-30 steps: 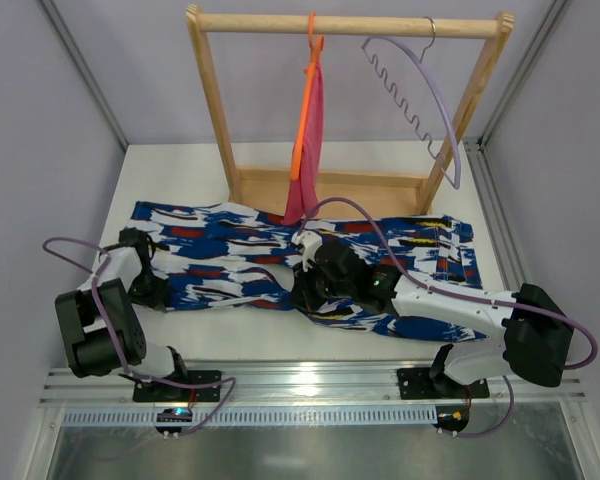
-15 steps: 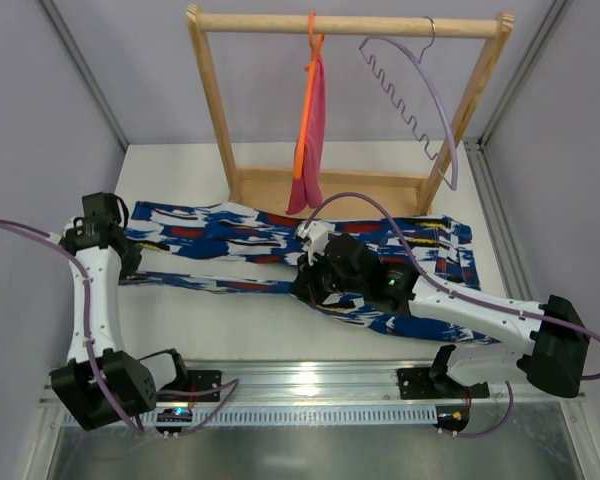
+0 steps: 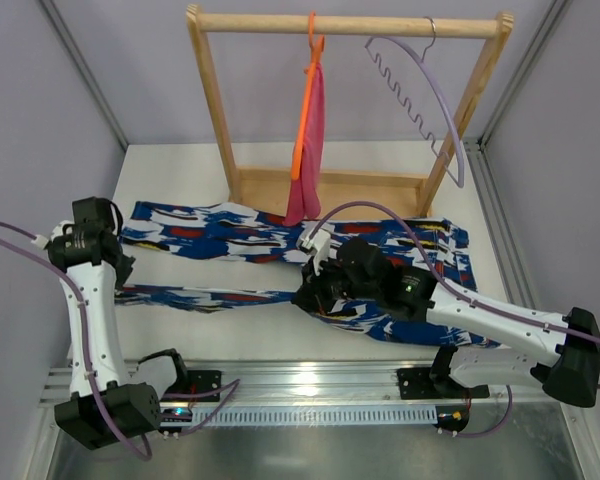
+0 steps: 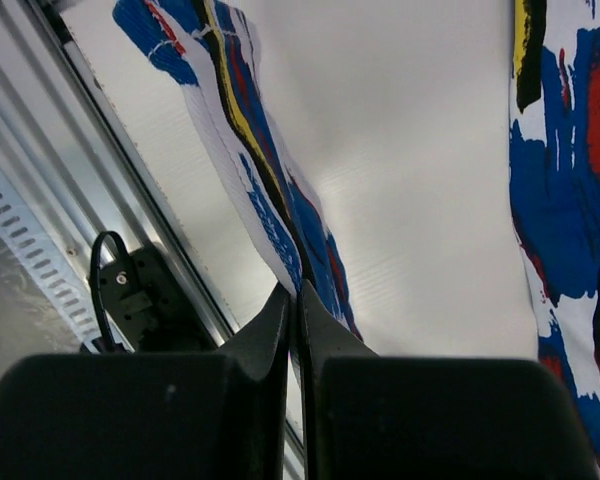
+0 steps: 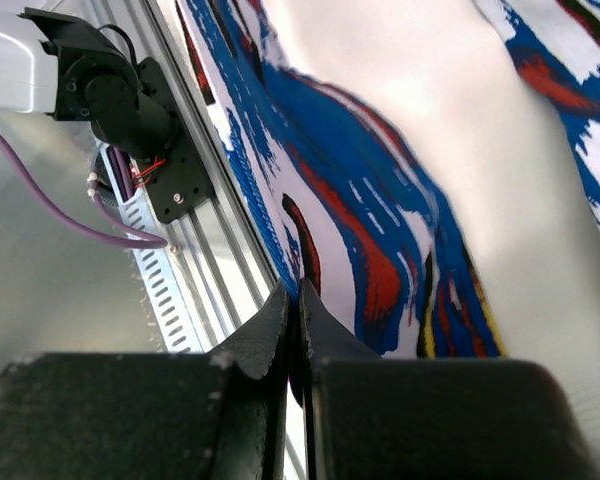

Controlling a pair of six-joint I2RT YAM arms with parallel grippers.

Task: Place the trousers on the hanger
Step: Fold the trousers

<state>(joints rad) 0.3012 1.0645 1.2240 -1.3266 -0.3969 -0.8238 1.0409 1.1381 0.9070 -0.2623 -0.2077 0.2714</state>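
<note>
From above I cannot make out either grip. The wrist views settle it. My left fingers [image 4: 283, 312] are clenched on a thin edge of the trousers [image 3: 230, 225], whose near leg runs stretched through the air between my two grippers. My right fingers [image 5: 280, 312] are clamped on a fold near the garment's middle. The hanger [image 3: 435, 95], seen only from above, hangs on the wooden rack [image 3: 350, 22], well apart from the trousers, with an orange hanger with pink cloth [image 3: 308, 130] on the same rail.

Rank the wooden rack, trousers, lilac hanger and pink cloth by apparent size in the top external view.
1. wooden rack and trousers: similar spread, too close to rank.
2. lilac hanger, judged by its outline.
3. pink cloth: about as long, but much narrower.
</note>
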